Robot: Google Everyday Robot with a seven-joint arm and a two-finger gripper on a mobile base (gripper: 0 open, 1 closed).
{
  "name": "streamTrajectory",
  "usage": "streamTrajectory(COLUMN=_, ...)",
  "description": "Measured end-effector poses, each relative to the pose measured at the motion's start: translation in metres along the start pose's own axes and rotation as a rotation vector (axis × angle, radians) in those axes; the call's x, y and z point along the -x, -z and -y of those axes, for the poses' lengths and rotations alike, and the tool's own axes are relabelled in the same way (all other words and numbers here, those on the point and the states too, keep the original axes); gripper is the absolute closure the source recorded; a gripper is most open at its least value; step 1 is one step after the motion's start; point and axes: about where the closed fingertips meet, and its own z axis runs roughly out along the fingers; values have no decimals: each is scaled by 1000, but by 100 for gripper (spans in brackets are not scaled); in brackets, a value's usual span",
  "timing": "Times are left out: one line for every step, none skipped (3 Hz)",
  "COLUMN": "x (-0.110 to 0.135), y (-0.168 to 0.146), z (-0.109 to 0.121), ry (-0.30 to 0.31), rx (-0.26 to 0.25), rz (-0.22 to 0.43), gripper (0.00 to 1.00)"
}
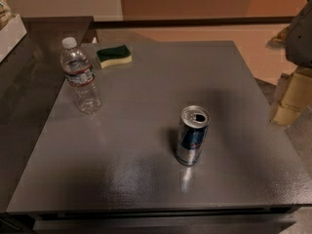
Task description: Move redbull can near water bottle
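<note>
The redbull can (192, 135) stands upright on the grey table (146, 179), right of the middle, its silver top with the opening facing up. The water bottle (81, 77) stands upright near the table's left edge, clear with a white cap and a blue, white and red label. My gripper (283, 77) hangs at the right edge of the view, beyond the table's right side, open and empty. It is well right of and farther back than the can, touching nothing.
A green-and-yellow sponge (114, 55) lies at the back left of the table, behind the bottle. A dark counter (29, 77) runs along the left, with a white box (9, 35) on it.
</note>
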Motion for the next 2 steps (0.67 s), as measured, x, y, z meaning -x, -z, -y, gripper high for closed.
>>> streamTrajectory(x=0, y=0, z=0, ry=0, rx=0, rz=0, gripper=0)
streamTrajectory(x=9, y=1, z=-3, ry=23, rx=2, rz=31, gripper=0)
